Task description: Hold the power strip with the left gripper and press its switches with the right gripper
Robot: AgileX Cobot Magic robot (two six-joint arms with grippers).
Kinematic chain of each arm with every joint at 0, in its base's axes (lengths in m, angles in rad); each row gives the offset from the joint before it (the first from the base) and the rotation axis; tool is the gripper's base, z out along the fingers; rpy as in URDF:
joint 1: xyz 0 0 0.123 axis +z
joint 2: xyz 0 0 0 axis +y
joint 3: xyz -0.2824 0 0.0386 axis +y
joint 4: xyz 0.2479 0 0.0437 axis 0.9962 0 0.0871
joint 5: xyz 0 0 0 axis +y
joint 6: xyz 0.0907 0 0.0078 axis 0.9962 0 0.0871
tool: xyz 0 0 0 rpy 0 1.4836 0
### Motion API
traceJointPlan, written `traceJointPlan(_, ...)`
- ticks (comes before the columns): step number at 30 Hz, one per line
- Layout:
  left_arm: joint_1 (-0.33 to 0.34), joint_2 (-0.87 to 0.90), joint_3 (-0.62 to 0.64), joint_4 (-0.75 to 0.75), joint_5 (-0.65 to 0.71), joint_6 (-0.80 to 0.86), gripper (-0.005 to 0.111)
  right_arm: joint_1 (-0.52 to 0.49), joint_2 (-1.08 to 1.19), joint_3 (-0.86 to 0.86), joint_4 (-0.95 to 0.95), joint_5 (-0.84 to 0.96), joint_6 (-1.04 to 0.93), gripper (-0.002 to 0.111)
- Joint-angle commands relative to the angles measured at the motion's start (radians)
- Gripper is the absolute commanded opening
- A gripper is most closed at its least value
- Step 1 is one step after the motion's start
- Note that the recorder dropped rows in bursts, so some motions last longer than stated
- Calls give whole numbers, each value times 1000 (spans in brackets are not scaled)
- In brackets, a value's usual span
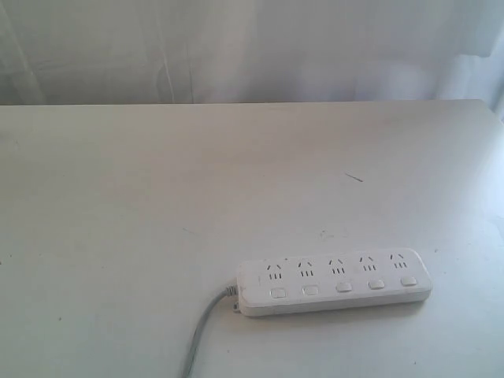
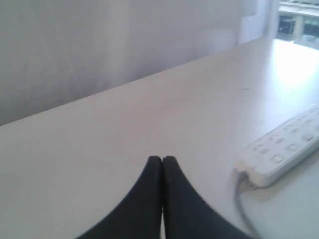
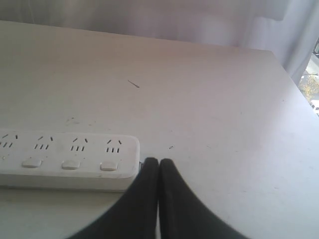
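The white power strip [image 1: 335, 282] lies flat near the table's front, right of centre, its grey cord [image 1: 201, 331] trailing off the left end toward the front edge. Five small white switches [image 1: 343, 287] run in a row below the socket groups. No gripper shows in the exterior view. The left wrist view has my left gripper [image 2: 162, 159] shut with nothing in it, over bare table, the power strip [image 2: 281, 149] off to one side. My right gripper [image 3: 158, 162] is shut and empty, its tips well above the table and short of the strip.
A white table [image 1: 157, 197] carries only the strip. A small dark fleck [image 1: 353, 177] lies behind the strip. White curtains [image 1: 252, 47] hang past the far edge. The table's right edge [image 1: 496, 118] runs well away from the strip's side.
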Motion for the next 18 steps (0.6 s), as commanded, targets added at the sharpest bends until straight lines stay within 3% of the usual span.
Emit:
traceJointPlan(1,3,-1,-58,-127,102,-28,0,3,-6,6,-3,-9,4,0)
traceJointPlan(8,3,-1,-71,-111,153,-75,0,3,-6,6,-3,-9,4,0)
traceJointPlan(18,3,-1,-69,-151,100,-72,0,3,-6,6,-3,-9,4,0)
